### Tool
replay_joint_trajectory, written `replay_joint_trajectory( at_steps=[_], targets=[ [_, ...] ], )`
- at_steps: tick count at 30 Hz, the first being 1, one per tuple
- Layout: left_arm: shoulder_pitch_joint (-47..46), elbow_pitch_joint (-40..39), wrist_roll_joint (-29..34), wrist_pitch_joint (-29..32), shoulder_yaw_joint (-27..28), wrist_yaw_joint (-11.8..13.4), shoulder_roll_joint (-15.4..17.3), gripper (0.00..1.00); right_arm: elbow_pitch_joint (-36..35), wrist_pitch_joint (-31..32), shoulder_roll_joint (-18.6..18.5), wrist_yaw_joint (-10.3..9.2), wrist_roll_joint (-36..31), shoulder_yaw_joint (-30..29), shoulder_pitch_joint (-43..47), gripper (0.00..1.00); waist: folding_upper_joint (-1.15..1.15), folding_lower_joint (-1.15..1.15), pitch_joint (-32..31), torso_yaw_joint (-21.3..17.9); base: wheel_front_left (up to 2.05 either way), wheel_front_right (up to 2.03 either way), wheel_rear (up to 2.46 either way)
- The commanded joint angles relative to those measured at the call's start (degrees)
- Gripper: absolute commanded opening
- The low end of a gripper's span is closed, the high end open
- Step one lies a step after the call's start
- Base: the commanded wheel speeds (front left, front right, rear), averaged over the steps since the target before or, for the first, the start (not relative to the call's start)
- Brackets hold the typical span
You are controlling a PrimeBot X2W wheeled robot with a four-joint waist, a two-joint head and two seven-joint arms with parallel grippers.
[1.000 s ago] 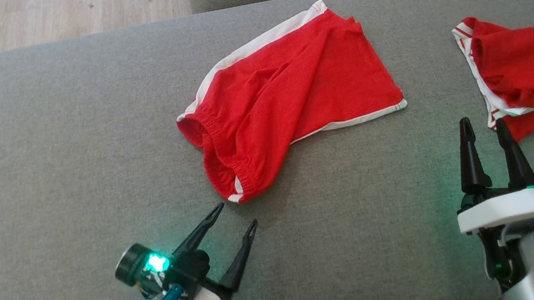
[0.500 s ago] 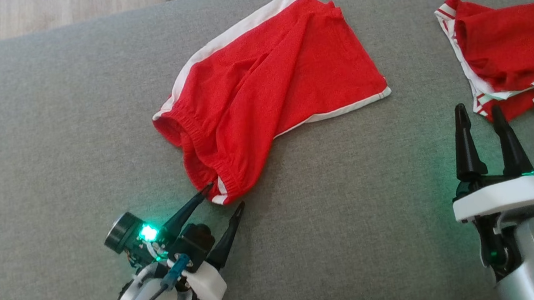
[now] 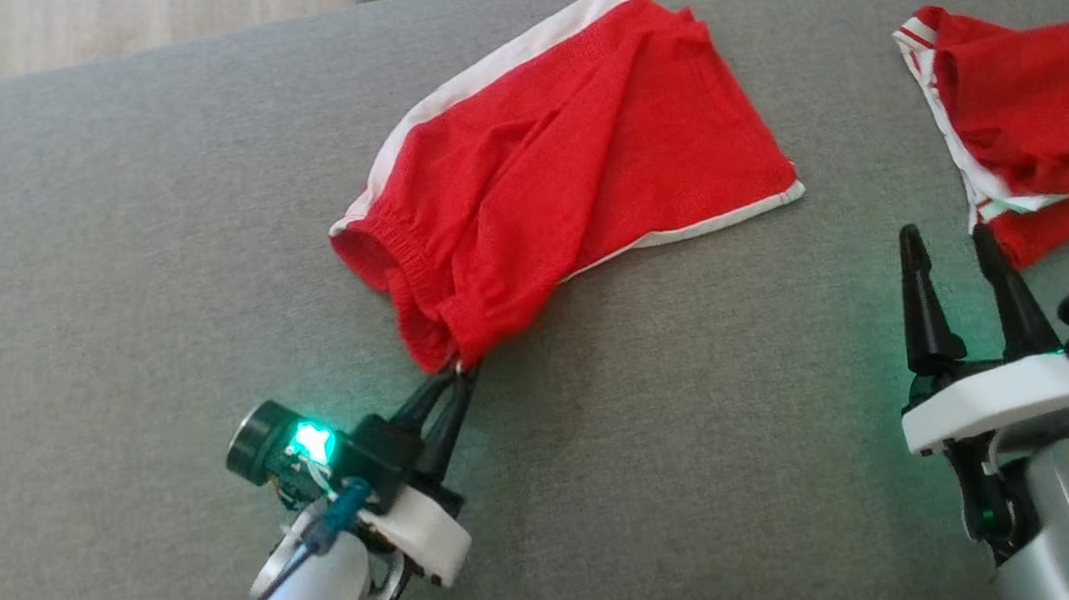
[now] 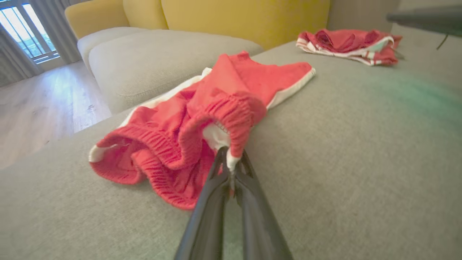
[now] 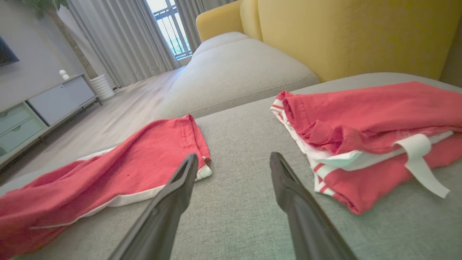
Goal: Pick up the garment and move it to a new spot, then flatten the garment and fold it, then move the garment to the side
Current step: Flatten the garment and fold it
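The left gripper (image 3: 462, 369) is clamped on the waistband of the shorts (image 3: 578, 154), which lie mid-way across the sofa (image 3: 116, 247), toward its far edge — fingertips buried in cloth. The right gripper (image 3: 945, 238) stands apart, empty, near the right edge beside a second garment (image 3: 1033, 82) — cut off by the frame.

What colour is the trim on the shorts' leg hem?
White trim against the red shorts; clearest in the head view.

Shorts (image 3: 579, 164) on cushion (image 3: 135, 235), second garment (image 3: 1046, 111) to right
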Motion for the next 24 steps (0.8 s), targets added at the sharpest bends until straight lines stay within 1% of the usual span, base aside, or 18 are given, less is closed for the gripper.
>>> replay_joint_trajectory(
  at_steps=[1,8,13,17,20,24],
  targets=[
    [-0.3,-2.5,-1.3,-0.5,2.8,-0.3,0.8,0.00,-1.4,0.3,-0.1,-0.04,-0.9,1.5,-2.3,1.00,0.00,0.00,-0.4,0.7,0.00,0.00,0.00],
    [1.3,-7.9,-5.7,-0.5,4.9,-0.6,1.5,0.00,1.4,5.3,-0.1,-0.04,-5.6,3.4,-5.1,1.00,0.00,0.00,-0.3,2.6,0.00,0.00,0.00],
    [0.8,-8.8,-6.1,-0.5,5.0,-0.7,1.7,0.00,6.8,9.6,-0.1,-0.04,-9.2,2.3,-9.5,1.00,0.00,0.00,0.9,3.5,0.00,0.00,0.00],
    [0.0,-9.0,-5.9,-0.5,4.6,-0.7,1.4,0.00,11.9,11.5,-0.1,-0.04,-9.1,0.5,-13.4,1.00,0.00,0.00,2.1,4.3,0.00,0.00,0.00],
    [-0.4,-8.8,-5.8,-0.5,4.2,-0.7,1.1,0.00,15.4,11.5,-0.1,-0.04,-8.7,-0.8,-16.2,1.00,0.00,0.00,2.8,5.0,0.00,0.00,0.00],
    [-0.8,-8.6,-5.5,-0.5,3.8,-0.8,1.0,0.00,19.2,10.8,-0.1,-0.04,-6.6,-1.0,-19.1,1.00,0.00,0.00,3.4,5.7,0.00,0.00,0.00]
  ],
)
